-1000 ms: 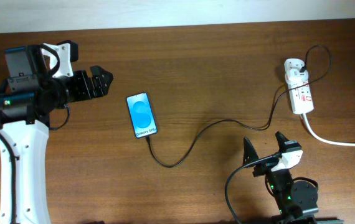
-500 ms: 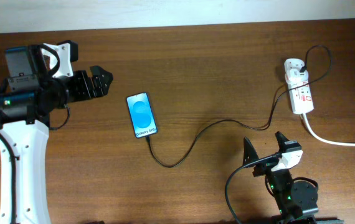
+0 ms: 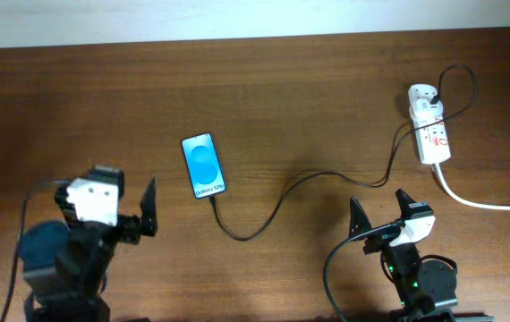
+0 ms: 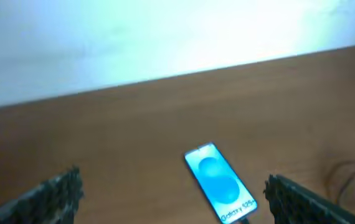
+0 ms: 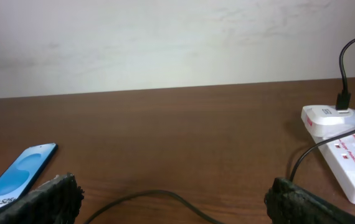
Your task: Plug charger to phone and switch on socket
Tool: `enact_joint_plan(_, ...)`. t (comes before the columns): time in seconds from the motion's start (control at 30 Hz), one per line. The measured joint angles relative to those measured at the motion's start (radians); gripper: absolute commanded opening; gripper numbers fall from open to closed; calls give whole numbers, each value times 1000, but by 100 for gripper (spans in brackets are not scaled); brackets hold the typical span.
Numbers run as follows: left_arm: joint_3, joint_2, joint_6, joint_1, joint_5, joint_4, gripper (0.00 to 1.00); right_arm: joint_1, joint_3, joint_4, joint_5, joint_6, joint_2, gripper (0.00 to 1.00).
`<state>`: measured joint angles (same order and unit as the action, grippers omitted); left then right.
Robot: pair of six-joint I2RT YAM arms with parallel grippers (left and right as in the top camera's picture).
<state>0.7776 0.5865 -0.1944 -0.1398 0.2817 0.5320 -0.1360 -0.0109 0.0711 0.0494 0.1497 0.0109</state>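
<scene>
The phone (image 3: 204, 165) lies flat on the table with its blue screen lit; it also shows in the left wrist view (image 4: 220, 182) and the right wrist view (image 5: 15, 177). The charger cable (image 3: 282, 201) runs from the phone's near end, where its tip meets the phone, to the white end block of the socket (image 3: 432, 134), also seen in the right wrist view (image 5: 352, 152). My left gripper (image 3: 112, 204) is open and empty, low at the left, short of the phone (image 4: 174, 199). My right gripper (image 3: 380, 213) is open and empty above the cable (image 5: 174, 199).
The socket's thick white cord (image 3: 488, 204) trails off the right edge. A pale wall (image 5: 165, 43) stands behind the table's far edge. The charger cable (image 5: 159, 196) loops across the wood between the phone and the right arm.
My left arm has swung from the upper left of the table down to the lower left near the front edge. The phone, cable, socket and right arm have not moved.
</scene>
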Motion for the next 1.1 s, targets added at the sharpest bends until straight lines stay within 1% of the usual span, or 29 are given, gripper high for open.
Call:
enact_joint_plan(0.07, -121, -97, -41, 1, -2, -132, 99, 0, 0, 0, 0, 0, 0, 98)
enact_joint_plan(0.1, -208, -167, -69, 1, -2, -187, 99, 0, 0, 0, 0, 0, -1, 98)
enact_joint_plan(0.17, -320, -232, -106, 3, -2, -320, 100, 0, 0, 0, 0, 0, -1, 98)
enact_joint_plan(0.2, -359, -254, -126, 8, -3, -363, 99, 0, 0, 0, 0, 0, -1, 98)
enact_joint_plan(0.23, -441, -302, -179, 41, -2, -431, 99, 0, 0, 0, 0, 0, -1, 98)
enact_joint_plan(0.3, -551, -367, -257, 88, -3, -478, 99, 0, 0, 0, 0, 0, 0, 98)
enact_joint_plan(0.4, -647, -478, -319, 112, -2, -490, 99, 0, 0, 0, 0, 0, 0, 98)
enact_joint_plan(0.57, -736, -568, -334, 112, -3, -486, 99, 0, 0, 0, 0, 1, 0, 98)
enact_joint_plan(0.67, -760, -571, -337, 114, -3, -471, 99, 0, 0, 0, 0, 0, 0, 98)
enact_joint_plan(1.1, -760, -571, -337, 114, -10, -471, 99, 0, 0, 0, 0, 1, 0, 98)
